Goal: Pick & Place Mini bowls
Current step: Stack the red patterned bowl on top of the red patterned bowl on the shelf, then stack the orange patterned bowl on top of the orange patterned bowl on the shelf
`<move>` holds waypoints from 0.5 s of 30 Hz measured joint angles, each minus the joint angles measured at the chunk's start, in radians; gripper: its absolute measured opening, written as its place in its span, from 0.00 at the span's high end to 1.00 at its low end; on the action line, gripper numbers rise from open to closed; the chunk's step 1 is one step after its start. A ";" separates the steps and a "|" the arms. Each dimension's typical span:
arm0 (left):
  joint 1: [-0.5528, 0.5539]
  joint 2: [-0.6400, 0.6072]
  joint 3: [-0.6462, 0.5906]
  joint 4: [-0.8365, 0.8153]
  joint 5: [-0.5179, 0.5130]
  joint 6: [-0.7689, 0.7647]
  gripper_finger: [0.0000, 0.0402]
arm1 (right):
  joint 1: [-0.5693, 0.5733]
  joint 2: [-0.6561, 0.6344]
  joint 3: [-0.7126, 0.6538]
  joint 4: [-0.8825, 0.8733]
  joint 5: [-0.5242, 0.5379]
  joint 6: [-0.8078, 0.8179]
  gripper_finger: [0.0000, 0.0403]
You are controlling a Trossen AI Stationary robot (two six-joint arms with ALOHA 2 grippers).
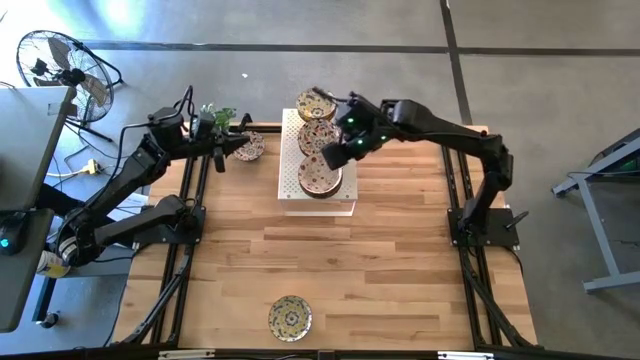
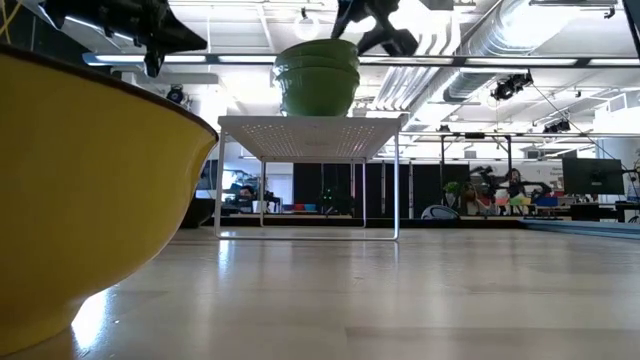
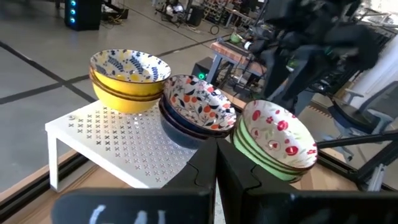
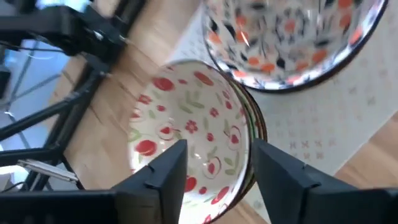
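Observation:
A white perforated rack (image 1: 318,195) stands at the table's far middle and carries three stacks of mini bowls: yellow (image 3: 129,78) farthest, dark floral (image 3: 198,109) in the middle, green (image 3: 277,140) nearest. My right gripper (image 4: 214,168) is open just above the green stack (image 4: 186,134), one finger over the top bowl's inside and one over its rim. My left gripper (image 3: 216,171) is shut and empty, raised left of the rack. A single bowl (image 1: 250,150) lies on the table under it. Another bowl (image 1: 290,318) rests near the front edge.
The bowl near the front edge fills the low view's left as a yellow wall (image 2: 90,200). The green stack (image 2: 318,75) hides the other stacks there. A fan (image 1: 60,65) and a desk (image 1: 25,150) stand off the table's left.

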 joint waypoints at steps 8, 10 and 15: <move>0.000 0.012 0.000 -0.085 -0.029 -0.002 1.00 | 0.000 -0.095 0.000 0.009 0.092 -0.176 0.66; 0.000 0.012 0.000 -0.132 -0.055 -0.012 1.00 | 0.004 -0.112 0.000 0.013 0.089 -0.283 0.72; 0.000 0.031 0.000 -0.227 -0.211 -0.133 1.00 | 0.001 -0.118 -0.003 0.048 0.016 -0.503 0.90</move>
